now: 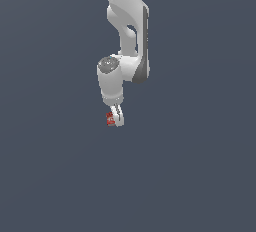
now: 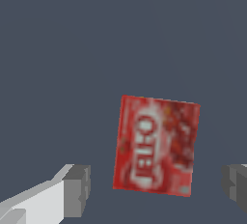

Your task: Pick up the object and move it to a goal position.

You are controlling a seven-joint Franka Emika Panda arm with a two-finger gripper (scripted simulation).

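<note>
One red box point(image 2: 156, 145) with white lettering is present, lying flat on the plain grey surface point(image 1: 200, 176) just below the centre of the exterior frame. One arm point(image 1: 127, 31) descends from the top centre, and its single gripper point(image 1: 116, 119) is spread wide. Both fingers point(image 2: 76, 190) stand clear of the box, with nothing held.

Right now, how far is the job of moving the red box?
Done: the gripper is open above the red box. In hand: the box is still below and ahead of the open fingers, not gripped. Left: line up, lower, close, lift, carry to the goal, which no view shows.
</note>
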